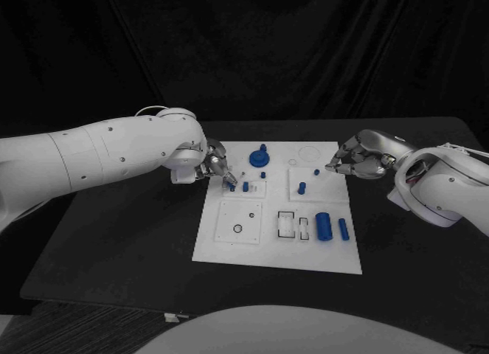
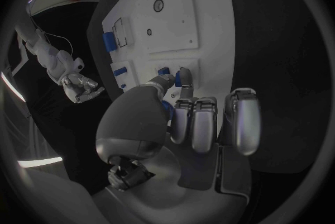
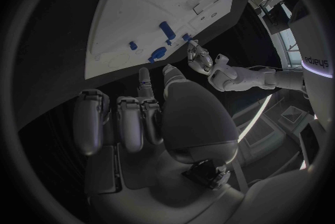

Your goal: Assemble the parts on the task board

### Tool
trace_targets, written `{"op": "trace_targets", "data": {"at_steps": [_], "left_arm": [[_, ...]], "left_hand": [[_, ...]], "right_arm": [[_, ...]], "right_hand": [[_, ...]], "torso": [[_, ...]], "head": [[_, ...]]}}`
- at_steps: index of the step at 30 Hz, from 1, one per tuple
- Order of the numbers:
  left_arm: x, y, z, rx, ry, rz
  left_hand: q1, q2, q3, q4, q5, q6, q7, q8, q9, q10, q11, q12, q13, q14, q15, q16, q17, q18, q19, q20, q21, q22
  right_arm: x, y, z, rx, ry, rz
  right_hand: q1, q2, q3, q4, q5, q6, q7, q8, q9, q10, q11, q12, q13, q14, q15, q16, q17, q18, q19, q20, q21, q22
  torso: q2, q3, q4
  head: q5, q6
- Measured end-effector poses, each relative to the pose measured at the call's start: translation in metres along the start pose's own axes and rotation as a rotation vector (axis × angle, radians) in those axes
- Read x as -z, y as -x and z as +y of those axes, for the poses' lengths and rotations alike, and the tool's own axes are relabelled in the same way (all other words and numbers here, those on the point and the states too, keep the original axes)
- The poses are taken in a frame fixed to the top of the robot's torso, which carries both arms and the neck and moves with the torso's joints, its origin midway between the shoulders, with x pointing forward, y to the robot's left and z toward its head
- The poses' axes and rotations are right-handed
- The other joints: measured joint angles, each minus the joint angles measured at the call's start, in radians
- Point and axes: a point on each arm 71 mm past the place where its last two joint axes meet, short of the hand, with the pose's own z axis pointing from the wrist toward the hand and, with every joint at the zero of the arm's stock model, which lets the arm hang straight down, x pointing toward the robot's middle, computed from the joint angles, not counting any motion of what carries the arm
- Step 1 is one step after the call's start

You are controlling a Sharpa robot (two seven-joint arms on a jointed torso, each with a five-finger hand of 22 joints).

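Task board, a white plate, was seen lying in the middle of the black table; small blue parts were spread over it. A round, knobbed blue part stood near the board's far edge; short blue pegs stood in a small block beside the left hand; another peg stood upright in the block toward the right; a large blue cylinder and a slimmer blue rod lay side by side near the board's near right corner, next to empty rectangular slots.

Left hand was held over the board's far left corner, fingertips lowered to the pegs there; in the left wrist view a finger and thumb were seen closing about a small blue peg, though whether it was truly pinched or merely touched could not be told. Right hand was poised at the board's far right edge, fingers curled inward; nothing was seen held in them.

Step in hand was judged to be the seating or picking of a peg at the left block, with most of the assembly still outstanding; the cylinder and rod lay loose. Next move was judged to call for a firm pinch on the peg, an upright carry, and careful alignment over its hole before pressing down.
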Motion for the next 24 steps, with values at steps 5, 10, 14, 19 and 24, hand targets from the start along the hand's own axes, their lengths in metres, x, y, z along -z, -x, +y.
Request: {"op": "trace_targets", "data": {"at_steps": [5, 10, 14, 19, 24], "left_arm": [[-0.0009, -0.0011, -0.0010, -0.001, -0.002, 0.002], [-0.0016, -0.0013, -0.0003, 0.000, -0.001, 0.003], [-0.0023, -0.0018, 0.0007, 0.002, 0.002, 0.005], [-0.0027, -0.0014, 0.0025, 0.004, 0.005, 0.004], [-0.0030, -0.0014, 0.0033, 0.005, 0.007, 0.004]], "left_hand": [[0.000, 0.000, 0.000, 0.000, 0.000, 0.000, 0.000, 0.000, 0.000, 0.000, 0.000, 0.000, 0.000, 0.000, 0.000, 0.000, 0.000, 0.000, 0.000, 0.000, 0.000, 0.000], [0.000, 0.000, 0.000, 0.000, 0.000, 0.000, 0.000, 0.000, 0.000, 0.000, 0.000, 0.000, 0.000, 0.000, 0.000, 0.000, 0.000, 0.000, 0.000, 0.000, 0.000, 0.000], [0.000, 0.000, 0.000, 0.000, 0.000, 0.000, 0.000, 0.000, 0.000, 0.000, 0.000, 0.000, 0.000, 0.000, 0.000, 0.000, 0.000, 0.000, 0.000, 0.000, 0.000, 0.000], [0.000, 0.000, 0.000, 0.000, 0.000, 0.000, 0.000, 0.000, 0.000, 0.000, 0.000, 0.000, 0.000, 0.000, 0.000, 0.000, 0.000, 0.000, 0.000, 0.000, 0.000, 0.000], [0.000, 0.000, 0.000, 0.000, 0.000, 0.000, 0.000, 0.000, 0.000, 0.000, 0.000, 0.000, 0.000, 0.000, 0.000, 0.000, 0.000, 0.000, 0.000, 0.000, 0.000, 0.000]], "right_arm": [[0.0001, -0.0002, 0.0000, 0.000, 0.000, 0.000], [0.0003, -0.0001, -0.0003, 0.000, -0.001, 0.000], [0.0003, 0.0000, -0.0004, 0.000, -0.001, 0.000], [0.0003, 0.0000, -0.0004, -0.001, -0.001, 0.000], [0.0003, 0.0000, -0.0005, 0.000, -0.001, 0.000]], "right_hand": [[0.000, 0.000, 0.000, 0.000, 0.000, 0.000, 0.000, 0.000, 0.000, 0.000, 0.000, 0.000, 0.000, 0.000, 0.000, 0.000, 0.000, 0.000, 0.000, 0.000, 0.000, 0.000], [0.000, 0.000, 0.000, 0.000, 0.000, 0.000, 0.000, 0.000, 0.000, 0.000, 0.000, 0.000, 0.000, 0.000, 0.000, 0.000, 0.000, 0.000, 0.000, 0.000, 0.000, 0.000], [0.000, 0.000, 0.000, 0.000, 0.000, 0.000, 0.000, 0.000, 0.000, 0.000, 0.000, 0.000, 0.000, 0.000, 0.000, 0.000, 0.000, 0.000, 0.000, 0.000, 0.000, 0.000], [0.000, 0.000, 0.000, 0.000, 0.000, 0.000, 0.000, 0.000, 0.000, 0.000, 0.000, 0.000, 0.000, 0.000, 0.000, 0.000, 0.000, 0.000, 0.000, 0.000, 0.000, 0.000], [0.000, 0.000, 0.000, 0.000, 0.000, 0.000, 0.000, 0.000, 0.000, 0.000, 0.000, 0.000, 0.000, 0.000, 0.000, 0.000, 0.000, 0.000, 0.000, 0.000, 0.000, 0.000]], "torso": [[0.000, -0.0001, -0.0001], [0.000, -0.0001, -0.0001], [0.000, -0.0001, 0.0000], [0.000, -0.0001, -0.0001], [0.000, -0.0001, -0.0001]], "head": [[0.000, 0.000], [0.000, 0.000], [-0.001, 0.000], [0.000, 0.000], [0.000, 0.000]]}}
